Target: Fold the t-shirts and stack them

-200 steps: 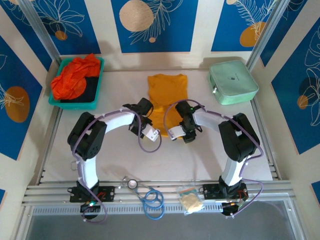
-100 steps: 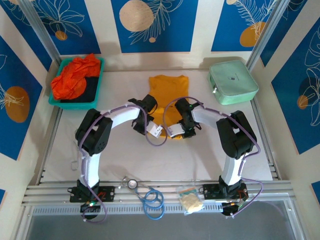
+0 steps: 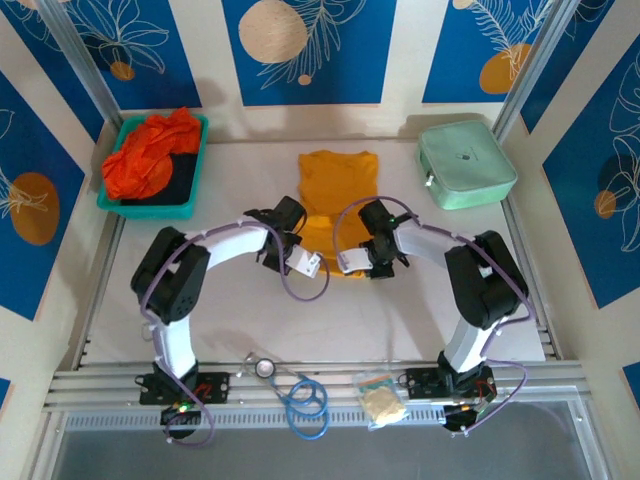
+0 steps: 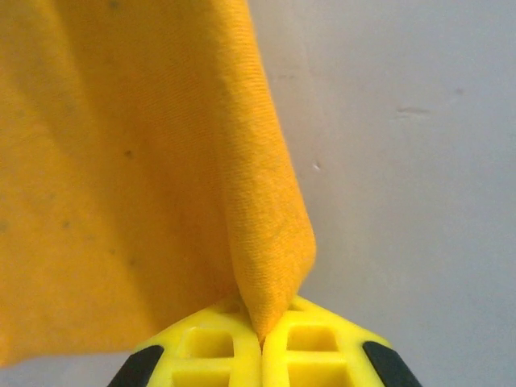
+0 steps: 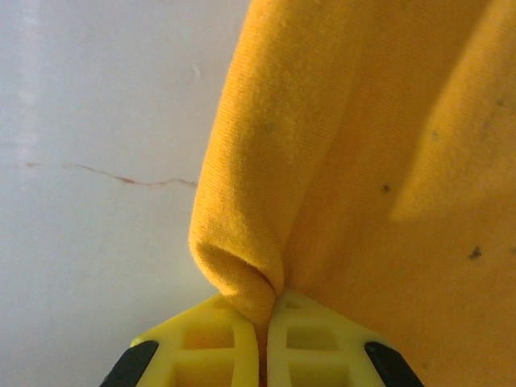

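The left gripper (image 4: 260,339) was clamped tight, its yellow jaws meeting with a pinched ridge of the mustard-yellow t-shirt (image 4: 129,161) caught between them. The cloth rose from the pinch in a rounded fold, with bare table beside it. The right gripper (image 5: 262,318) mirrored this: jaws pressed together on a rolled lip of the same shirt, the fabric spreading away above and to one side.

Seen from above, both arms curved inward and met over the near end of the shirt, one at each side of it. The garment lay at the middle of the table (image 3: 240,310), already narrowed to a long strip running away from the arms. Holding the two near corners at once probably served to keep the hem level, so that it could be carried over the far part in a crosswise fold without the strip skewing. The fold looked in hand but not yet laid.

The red-orange t-shirts (image 3: 150,155) sat crumpled in a heap in the teal tray (image 3: 146,210) at the far left corner, unfolded, so most of the task seemed to lie ahead. A pale mint case (image 3: 465,165) rested at the far right.

The tabletop was a pale, matt sheet, marked by a thin reddish line (image 5: 129,179). On the near rail lay a blue-tubed stethoscope (image 3: 300,395) and a small clear bag (image 3: 380,400). Panels of blue and white with leaf prints walled the cell
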